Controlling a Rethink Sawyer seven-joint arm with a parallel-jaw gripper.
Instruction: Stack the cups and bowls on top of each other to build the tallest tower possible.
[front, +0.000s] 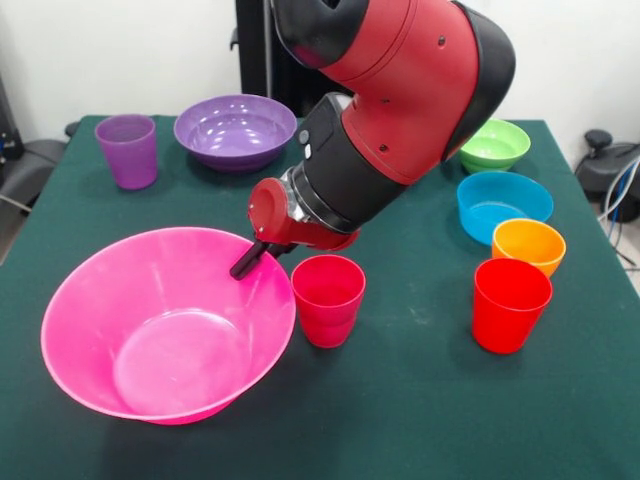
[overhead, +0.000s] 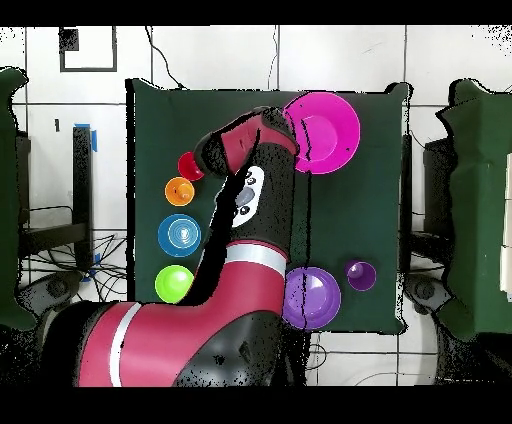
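On the green table (front: 420, 400) every bowl and cup sits empty; my gripper (front: 245, 266) rests at the huge pink bowl (front: 165, 325) rim, finger state unclear.

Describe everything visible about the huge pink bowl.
The huge pink bowl is glossy magenta-pink plastic, round, with wide flaring walls and a small flat bottom. It sits upright and empty on the green table, at the near left in the front view. The gripper reaches its far rim; contact looks likely. The pinkish-red cup stands just beside it.
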